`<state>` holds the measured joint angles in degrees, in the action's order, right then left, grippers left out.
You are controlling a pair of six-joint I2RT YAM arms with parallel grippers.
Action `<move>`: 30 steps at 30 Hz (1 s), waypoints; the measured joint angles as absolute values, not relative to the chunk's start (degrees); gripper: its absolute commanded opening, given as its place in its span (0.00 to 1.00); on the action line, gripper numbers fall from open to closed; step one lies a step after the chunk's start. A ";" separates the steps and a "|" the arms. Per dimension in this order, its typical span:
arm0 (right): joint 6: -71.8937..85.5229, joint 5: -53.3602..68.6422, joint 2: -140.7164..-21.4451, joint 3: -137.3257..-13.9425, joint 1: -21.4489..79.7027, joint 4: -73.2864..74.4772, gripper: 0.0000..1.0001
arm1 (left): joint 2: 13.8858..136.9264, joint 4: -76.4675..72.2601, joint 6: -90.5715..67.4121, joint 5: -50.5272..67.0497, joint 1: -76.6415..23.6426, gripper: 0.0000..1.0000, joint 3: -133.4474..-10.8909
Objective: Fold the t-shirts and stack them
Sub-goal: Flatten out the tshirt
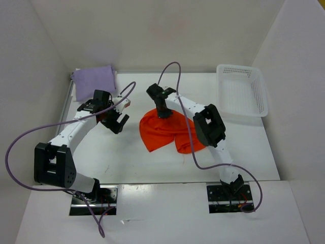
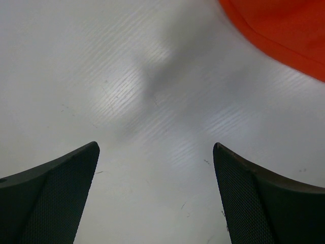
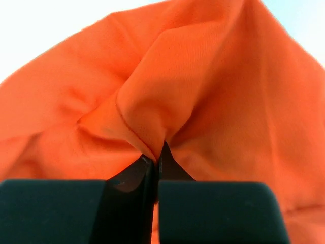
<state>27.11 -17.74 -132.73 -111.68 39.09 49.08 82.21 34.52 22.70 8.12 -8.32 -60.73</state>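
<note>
A robotics lab cell: white panels wall in the table.

The orange t-shirt lies crumpled in a loose heap mid-table, with a raised fold at its far edge pinched in the right gripper. The lavender t-shirt lies folded flat in the far left corner.

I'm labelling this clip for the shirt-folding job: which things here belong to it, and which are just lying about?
Job: orange t-shirt, pinched in the shut right gripper; lavender t-shirt, far left corner; left gripper, open, empty.
Lying about: white mesh basket, far right.
</note>
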 measured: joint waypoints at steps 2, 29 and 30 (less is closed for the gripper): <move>27.16 -16.60 -130.67 -111.15 38.30 49.43 0.00 | 82.02 35.31 23.66 10.57 -8.29 0.99 -60.73; 27.40 -8.60 -107.68 -114.78 31.73 51.75 0.00 | 97.45 19.92 8.75 2.44 -26.59 0.99 -60.07; 27.40 -8.38 -107.31 -114.06 31.73 51.75 0.00 | 96.36 19.14 8.54 1.48 -26.39 0.99 -59.70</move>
